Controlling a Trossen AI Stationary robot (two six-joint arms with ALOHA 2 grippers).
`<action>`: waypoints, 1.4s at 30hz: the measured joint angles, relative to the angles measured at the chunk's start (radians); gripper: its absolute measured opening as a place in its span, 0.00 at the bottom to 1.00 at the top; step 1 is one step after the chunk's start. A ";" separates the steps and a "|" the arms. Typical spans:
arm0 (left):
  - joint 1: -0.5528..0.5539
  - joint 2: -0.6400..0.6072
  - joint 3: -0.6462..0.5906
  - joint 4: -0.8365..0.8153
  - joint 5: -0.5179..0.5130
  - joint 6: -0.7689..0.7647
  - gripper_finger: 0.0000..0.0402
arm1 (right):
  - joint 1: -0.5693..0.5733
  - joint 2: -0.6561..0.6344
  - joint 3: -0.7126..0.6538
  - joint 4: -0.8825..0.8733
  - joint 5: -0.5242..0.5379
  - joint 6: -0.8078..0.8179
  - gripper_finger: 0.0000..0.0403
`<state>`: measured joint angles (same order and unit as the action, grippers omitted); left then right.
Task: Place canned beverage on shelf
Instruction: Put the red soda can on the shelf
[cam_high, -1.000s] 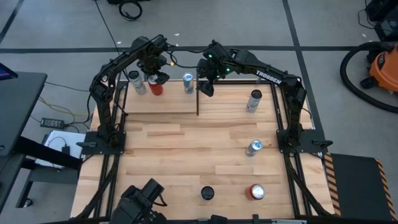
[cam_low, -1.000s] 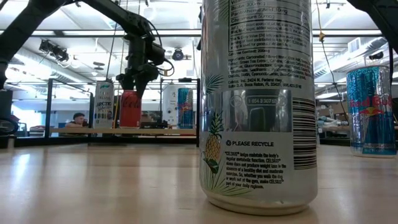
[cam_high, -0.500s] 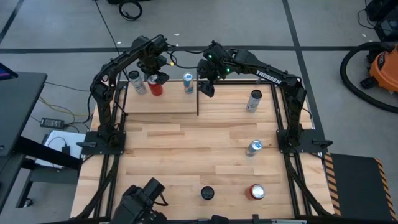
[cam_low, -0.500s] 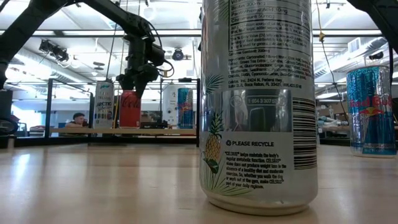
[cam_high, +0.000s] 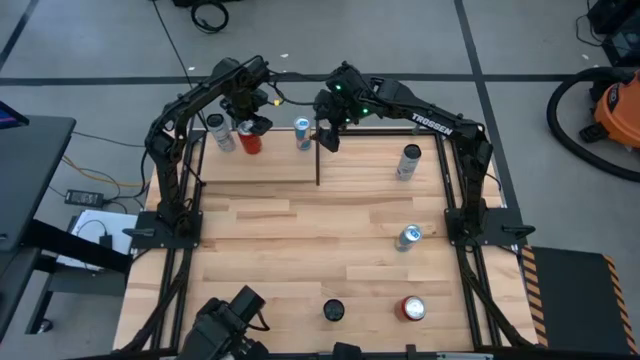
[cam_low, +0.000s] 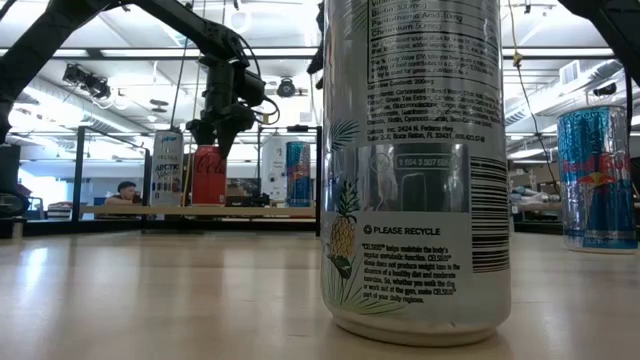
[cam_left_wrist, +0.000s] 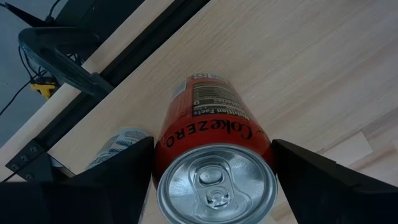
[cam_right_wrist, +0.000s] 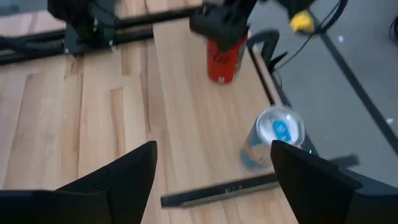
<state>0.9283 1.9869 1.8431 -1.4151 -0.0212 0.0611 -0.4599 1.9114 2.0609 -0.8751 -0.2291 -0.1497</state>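
On the shelf (cam_high: 270, 165), at the far left part of the table (cam_high: 300, 250), three upright cans in a row along the back edge: white can (cam_high: 218, 131) at the left end, red can (cam_high: 252, 146) just beside it, blue can (cam_high: 302, 133) near the right end, apart from the red one.

Left gripper (cam_high: 251, 128) directly above the shelf, pointing down, clenched on the red can: one dark finger (cam_left_wrist: 118, 177) against each side of the can body, just under the silver lid. Red can standing with its base on the shelf board, label partly readable in the left wrist view.

Right gripper (cam_high: 327, 140) at the right end of the shelf, just beside the black upright and near the blue can, fingers spread wide, grasping nothing.

Off the shelf, four more cans on the table: a grey one (cam_high: 408, 160) to the right of the shelf, a second (cam_high: 408, 237) further from the shelf on that side, and a dark one (cam_high: 333, 310) and a red-topped one (cam_high: 413, 308) well apart from the shelf, at the opposite edge.
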 joint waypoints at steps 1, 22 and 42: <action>0.000 0.000 0.000 0.000 0.000 0.000 0.78 | 0.000 0.000 0.000 0.021 0.000 0.000 0.80; -0.001 0.001 -0.001 0.004 -0.002 0.010 0.78 | 0.000 0.000 0.000 0.520 0.000 0.000 0.80; -0.003 0.001 -0.002 0.039 0.019 0.003 0.78 | 0.000 0.000 0.000 0.659 0.000 0.000 0.80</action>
<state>0.9257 1.9877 1.8416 -1.3758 -0.0021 0.0639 -0.4602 1.9114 2.0609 -0.2161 -0.2295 -0.1497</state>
